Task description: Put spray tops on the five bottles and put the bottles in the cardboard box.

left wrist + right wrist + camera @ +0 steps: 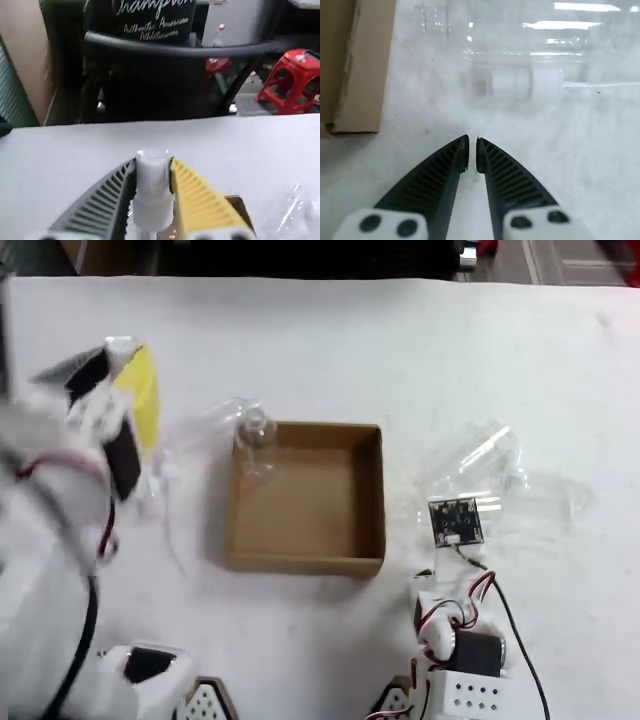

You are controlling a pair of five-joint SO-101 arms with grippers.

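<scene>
From above, the box [305, 498] sits mid-surface [400, 340]. It is plain brown card, square, and its floor looks bare as far as I can make out. One clear bottle [255, 435] is at its 11 o'clock corner, but I can't tell whether it is inside the wall or just outside. Out at 9 o'clock the left end effector [120, 352] is raised, gripping a white spray top [122, 342]. More bottles [490, 470] lie in a glassy heap at 3 o'clock, with the right arm [460, 640] at 5 o'clock. I'd judge the job barely begun, with nothing surely boxed and most tops unfitted.

From the left wrist, ribbed fingers [200, 200], one grey and one yellow, are clamped on the top's smooth white plastic cylinder.

From the right wrist, the right end effector [471, 150] has black ribbed fingers pinched almost together, holding nothing, low over the surface. Ahead, amid the transparent plastic, lies what I take for another white top.
</scene>
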